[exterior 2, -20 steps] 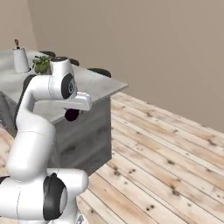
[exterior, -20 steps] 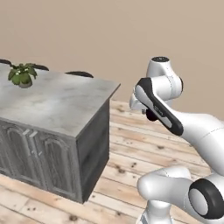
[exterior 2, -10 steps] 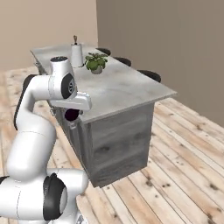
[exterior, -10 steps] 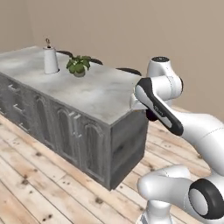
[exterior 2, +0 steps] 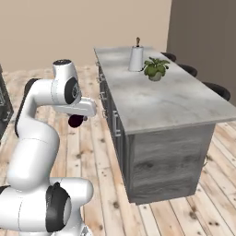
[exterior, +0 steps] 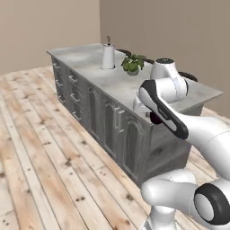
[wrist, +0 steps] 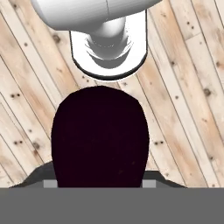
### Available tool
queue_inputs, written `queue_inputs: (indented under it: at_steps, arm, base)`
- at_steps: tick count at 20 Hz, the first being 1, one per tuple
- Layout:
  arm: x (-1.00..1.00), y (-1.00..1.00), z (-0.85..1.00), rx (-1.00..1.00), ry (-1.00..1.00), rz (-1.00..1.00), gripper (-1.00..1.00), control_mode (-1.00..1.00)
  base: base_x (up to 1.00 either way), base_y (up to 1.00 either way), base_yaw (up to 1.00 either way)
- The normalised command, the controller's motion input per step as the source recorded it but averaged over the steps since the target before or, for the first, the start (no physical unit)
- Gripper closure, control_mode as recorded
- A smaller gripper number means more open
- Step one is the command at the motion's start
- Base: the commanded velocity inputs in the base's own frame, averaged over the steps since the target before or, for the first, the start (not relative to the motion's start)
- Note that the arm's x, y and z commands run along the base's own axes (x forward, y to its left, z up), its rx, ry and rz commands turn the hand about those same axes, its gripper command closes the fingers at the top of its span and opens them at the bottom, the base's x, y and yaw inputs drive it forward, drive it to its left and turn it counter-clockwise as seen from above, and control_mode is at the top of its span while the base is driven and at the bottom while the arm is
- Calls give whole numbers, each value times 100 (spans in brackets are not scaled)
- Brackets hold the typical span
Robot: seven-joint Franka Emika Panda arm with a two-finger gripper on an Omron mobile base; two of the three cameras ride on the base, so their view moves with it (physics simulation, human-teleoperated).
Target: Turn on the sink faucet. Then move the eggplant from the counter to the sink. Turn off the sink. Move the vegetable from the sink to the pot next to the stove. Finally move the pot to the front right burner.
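The eggplant (wrist: 100, 135), a glossy oval so dark purple it looks almost black, sits between my fingers in the hand view, over wooden floorboards. My gripper (exterior 2: 76, 120) is shut on the eggplant (exterior 2: 75, 121) and holds it in the air close to my body, well above the floor and to the left of the island. In the left base view the eggplant (exterior: 156, 119) shows as a dark lump just under my forearm, in front of the island's near corner. Its top is hidden by the hand.
A grey kitchen island (exterior 2: 175, 108) with a marbled stone top stands to my right. On it are a potted plant (exterior 2: 156, 68) and a white jug-like holder (exterior 2: 136, 57). Dark stools (exterior 2: 216, 90) line its far side. Wood floor (exterior: 40, 148) lies open to the left.
The whole picture has swung round as the base turns: the island has slid across both base views. My arm keeps its pose, still holding the eggplant.
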Motion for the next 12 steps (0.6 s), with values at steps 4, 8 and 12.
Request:
queue_inputs:
  at_steps: [4, 8, 12]
  arm:
    - [0, 0, 0, 0, 0, 0, 100, 100]
    - [0, 0, 0, 0, 0, 0, 100, 100]
    - [0, 0, 0, 0, 0, 0, 100, 100]
  base:
    - [-19, 24, 51]
    - [-19, 22, 51]
    - [-21, 22, 51]
